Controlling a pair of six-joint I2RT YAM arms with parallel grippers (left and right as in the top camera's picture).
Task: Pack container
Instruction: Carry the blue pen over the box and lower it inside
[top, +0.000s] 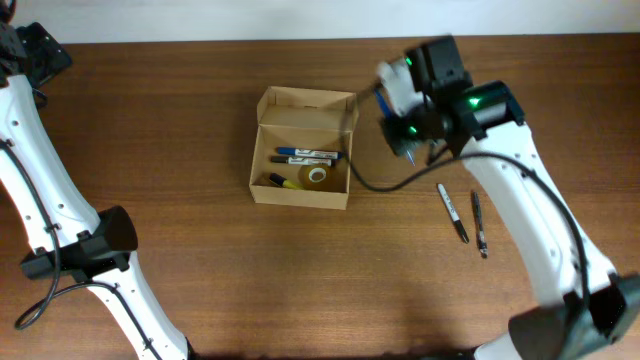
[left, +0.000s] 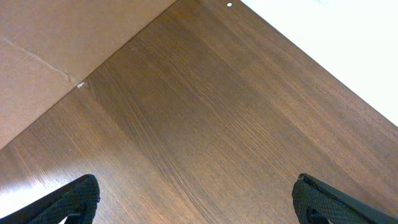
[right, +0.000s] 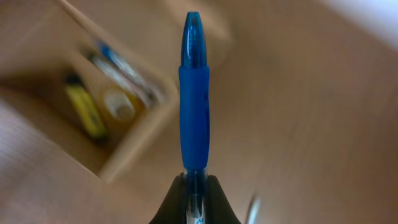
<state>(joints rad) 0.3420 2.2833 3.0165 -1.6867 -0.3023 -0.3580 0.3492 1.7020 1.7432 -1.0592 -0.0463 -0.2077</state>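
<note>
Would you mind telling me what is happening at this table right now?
The right arm's tool is shut on a blue plastic pen, held just right of the open tan cardboard box. The box already holds markers, a yellow highlighter and a small tape roll. Two dark pens lie on the wooden table, not yet packed. The left tool is open and empty.

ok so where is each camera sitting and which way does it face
overhead: fixed above the table, looking straight down; left arm, right arm, the container, two loose pens right of it.
left wrist: on the left arm, facing bare table; the left hand, open, fingertips at the bottom corners.
right wrist: on the right arm, facing along the right hand, shut on a blue pen, toward the blurred container.
shared: overhead and right wrist both show container and blue pen.
</note>
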